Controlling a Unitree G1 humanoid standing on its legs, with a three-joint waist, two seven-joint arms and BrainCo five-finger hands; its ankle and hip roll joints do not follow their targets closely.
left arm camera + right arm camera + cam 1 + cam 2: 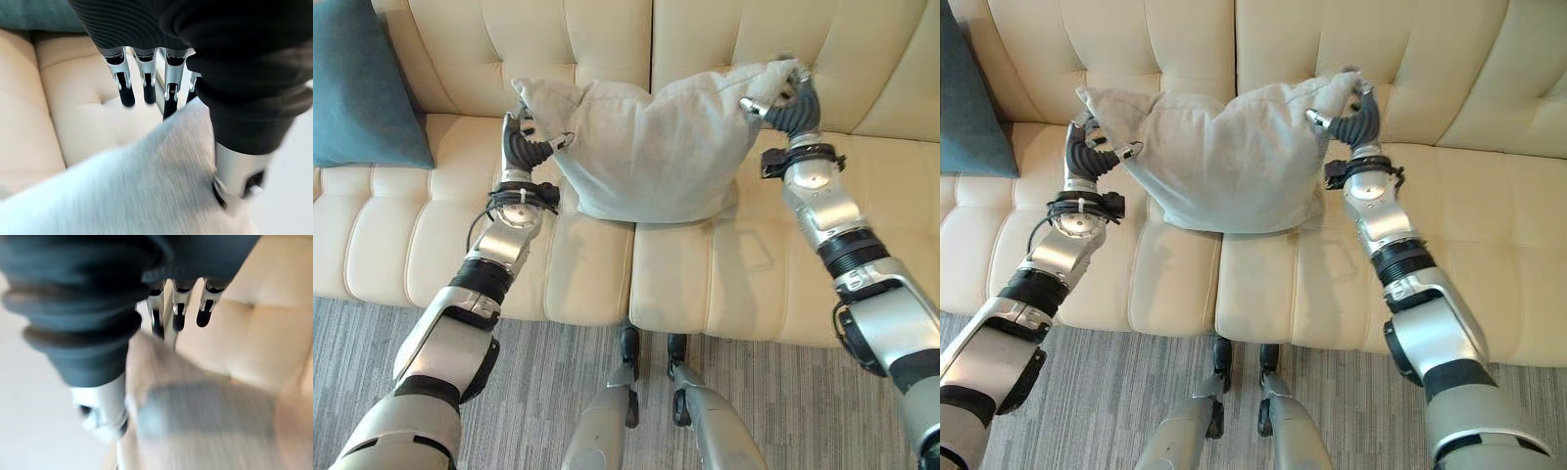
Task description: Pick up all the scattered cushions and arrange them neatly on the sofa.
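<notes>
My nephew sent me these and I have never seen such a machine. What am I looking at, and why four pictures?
It is a two-armed humanoid robot tidying a cream sofa. Two pictures come from cameras in its head, looking down; the other two from cameras on its wrists, very close. The left hand and right hand each pinch an upper corner of a grey cushion, holding it clear of the backrest. A teal cushion leans at the sofa's left end.
</notes>
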